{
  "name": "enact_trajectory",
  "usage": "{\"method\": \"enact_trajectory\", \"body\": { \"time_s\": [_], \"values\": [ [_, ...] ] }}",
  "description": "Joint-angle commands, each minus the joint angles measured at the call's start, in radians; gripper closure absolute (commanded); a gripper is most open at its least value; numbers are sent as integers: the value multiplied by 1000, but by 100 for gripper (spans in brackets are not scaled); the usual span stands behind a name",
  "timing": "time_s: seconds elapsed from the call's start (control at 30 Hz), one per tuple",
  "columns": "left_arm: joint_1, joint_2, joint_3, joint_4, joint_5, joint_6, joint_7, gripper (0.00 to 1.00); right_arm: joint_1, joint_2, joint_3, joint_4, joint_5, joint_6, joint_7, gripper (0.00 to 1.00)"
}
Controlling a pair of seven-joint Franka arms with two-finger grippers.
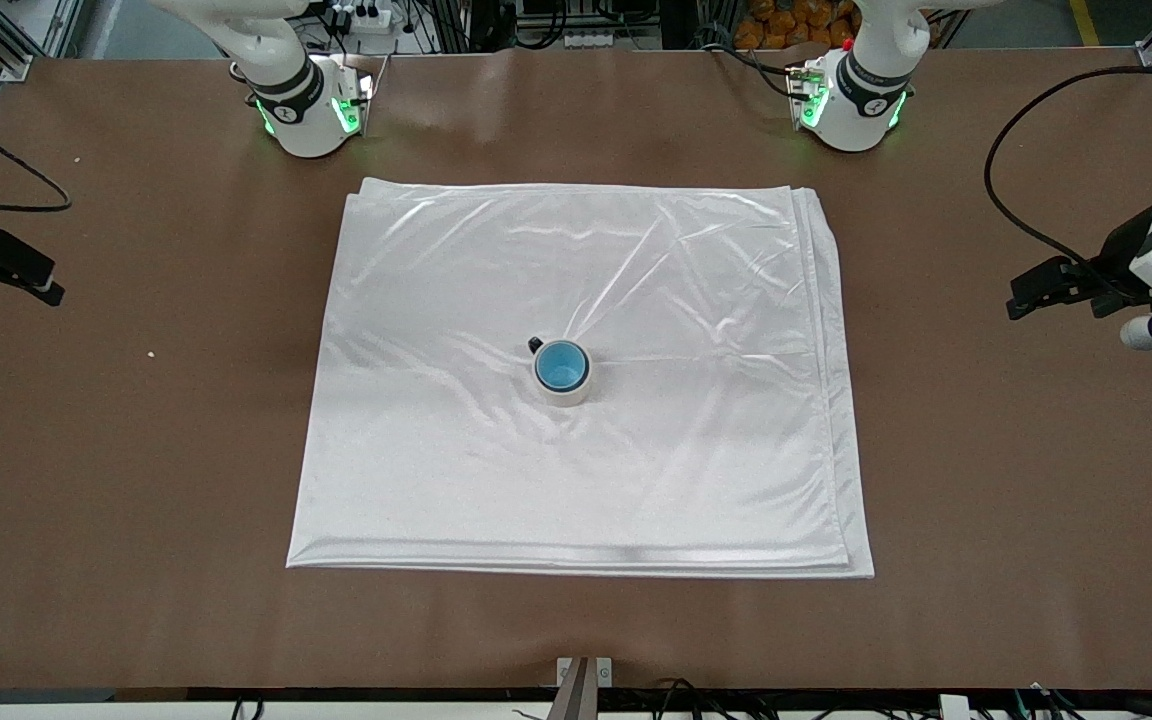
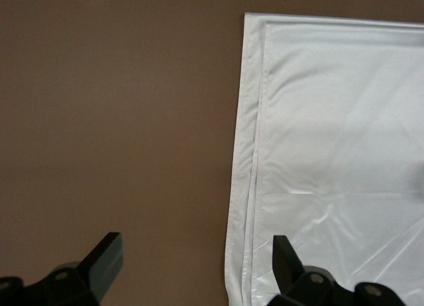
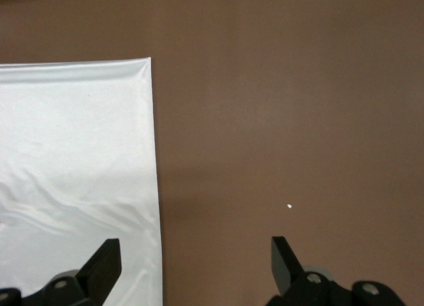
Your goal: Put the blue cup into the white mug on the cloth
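Sitting inside the white mug [image 1: 564,392], the blue cup [image 1: 562,366] shows only its blue rim and hollow from above. The nested pair stands near the middle of the cloth [image 1: 436,450], with the mug's small dark handle nub pointing toward the right arm's end. The task looks finished.

Both arms wait well apart from the cups. The left gripper [image 1: 1061,288] hangs over bare surface beside the cloth's edge at the left arm's end, jaws spread wide with nothing between them. The right gripper [image 1: 1,268] hangs over the surface at the right arm's end, jaws likewise wide apart and empty.

Little seems at risk now. The satiny cloth is wrinkled and layered, so any tug on it could slide or tip the mug; a sweeping arm could do the same.

The brown surface [image 1: 136,450] is matte, with a few pale crumbs on it. Along the robots' side of the room are metal framing, cables and a power strip.
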Motion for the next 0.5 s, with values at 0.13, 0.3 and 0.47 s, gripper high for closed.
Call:
{"method": "enact_trajectory", "body": {
  "time_s": [0.13, 0.3, 0.47],
  "values": [
    [20, -19, 1, 11, 22, -29, 100, 0, 7, -8, -11, 10, 4, -32, 18, 0],
    [19, -21, 1, 12, 22, -27, 100, 0, 7, -10, -11, 10, 5, -40, 18, 0],
    [19, -19, 0, 26, 24, -27, 98, 0, 6, -16, -11, 10, 5, -40, 18, 0]
  ]
}}
